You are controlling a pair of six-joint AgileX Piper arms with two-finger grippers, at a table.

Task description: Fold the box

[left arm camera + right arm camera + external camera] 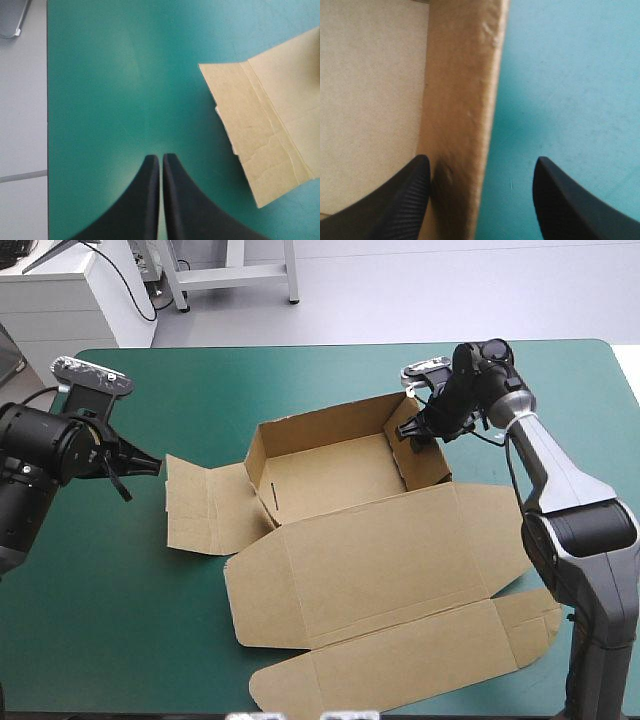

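The right tool (481, 160) stands open, its two black fingers wide apart and straddling the right wall (462, 95) of the box (370, 540). One finger sits inside the tray, close against the wall's inner face; whether it presses on the board cannot be told. The other finger hangs outside, well clear of the wall, over the teal-green cover (570, 75). In the high view this tool reaches down at the tray's far right corner, the arm coming in from the right side of the bench (300, 370).

The left tool (161, 156) is closed, its fingers meeting in a narrow point with nothing between them. It hovers above bare cover near the bench's left side. Ahead of it and off to one side lies the box's side flap (260, 130), flat on the cover and apart from the fingertips.

The box sits around the middle of the bench as an open tray, with brown walls raised on the far, left and right sides. Its lid (400, 550) lies flat, stretching from the tray toward the near edge, and a long tuck strip with rounded ends runs along its near side. The side flap extends from the tray's left corner toward the left tool.
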